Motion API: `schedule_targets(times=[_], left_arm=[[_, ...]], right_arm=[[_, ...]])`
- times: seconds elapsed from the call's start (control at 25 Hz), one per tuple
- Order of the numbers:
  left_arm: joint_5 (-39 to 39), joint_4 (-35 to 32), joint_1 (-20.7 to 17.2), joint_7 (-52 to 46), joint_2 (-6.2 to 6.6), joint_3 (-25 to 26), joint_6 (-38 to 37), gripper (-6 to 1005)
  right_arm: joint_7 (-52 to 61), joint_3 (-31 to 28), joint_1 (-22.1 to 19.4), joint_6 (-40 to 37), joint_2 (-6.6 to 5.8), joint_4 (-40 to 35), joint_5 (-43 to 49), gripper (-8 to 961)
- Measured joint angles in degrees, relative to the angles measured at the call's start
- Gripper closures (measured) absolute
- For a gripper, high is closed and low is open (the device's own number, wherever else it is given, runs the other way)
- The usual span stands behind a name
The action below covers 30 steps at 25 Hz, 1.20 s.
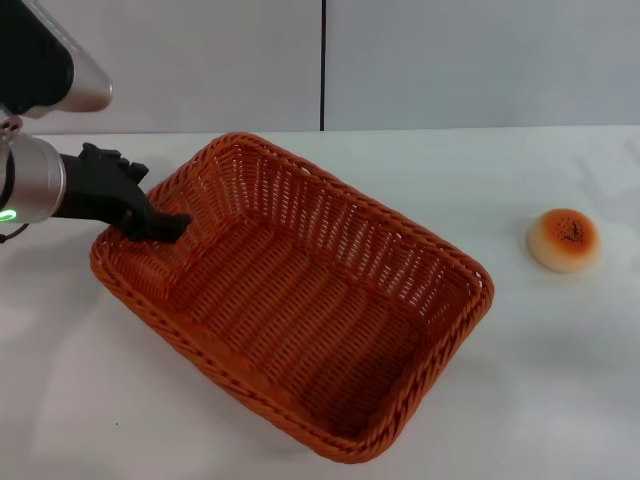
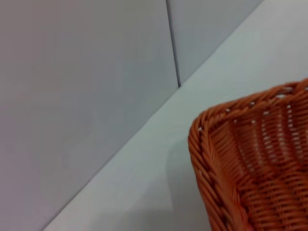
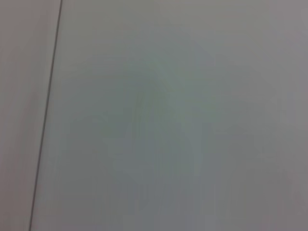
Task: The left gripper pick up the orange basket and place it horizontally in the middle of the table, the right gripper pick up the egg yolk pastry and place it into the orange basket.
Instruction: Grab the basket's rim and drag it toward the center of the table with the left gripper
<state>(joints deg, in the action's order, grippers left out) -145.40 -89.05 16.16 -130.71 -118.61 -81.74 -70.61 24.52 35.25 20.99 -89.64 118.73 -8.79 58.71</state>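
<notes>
Woven wicker orange basket (image 1: 300,300); smooth matt table (image 1: 560,380)

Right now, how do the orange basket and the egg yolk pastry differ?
The orange basket is large, rectangular, woven and open; the egg yolk pastry is small, round and domed. The basket lies at an angle with the left gripper at its rim; the pastry sits alone, apart to its right. Both rest on the white table.

Orange basket (image 2: 255,168) corner on white table (image 2: 144,183), wall (image 2: 72,96) behind
</notes>
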Motion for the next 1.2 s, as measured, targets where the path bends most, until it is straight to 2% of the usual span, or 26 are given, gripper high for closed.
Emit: schedule_targets(times=[0.56, 0.76, 0.88, 1.12, 1.2], left_arm=[[-1.8, 2.9, 2.2, 0.1, -0.17, -1.6, -1.5, 201], [-1.8, 2.8, 2.7, 0.2, -0.2, -1.7, -2.4, 265], [-1.8, 2.8, 2.8, -0.8, -0.21, -1.8, -2.3, 453], [-1.8, 2.7, 3.0, -5.0, -0.23, -1.7, -1.9, 683], [-1.8, 2.5, 3.0, -5.8, -0.23, -1.6, -1.8, 707]], right_arm=[[0.3, -0.4, 0.1, -0.4, 0.26, 0.5, -0.3, 220], [0.3, -0.5, 0.3, -1.0, 0.27, 0.7, -0.4, 221], [0.4, -0.6, 0.5, -1.0, 0.27, 0.9, -0.4, 221], [1.4, -0.7, 1.3, -1.1, 0.27, 1.0, -0.5, 221], [1.9, -0.8, 1.6, -1.1, 0.27, 1.0, -0.7, 221]])
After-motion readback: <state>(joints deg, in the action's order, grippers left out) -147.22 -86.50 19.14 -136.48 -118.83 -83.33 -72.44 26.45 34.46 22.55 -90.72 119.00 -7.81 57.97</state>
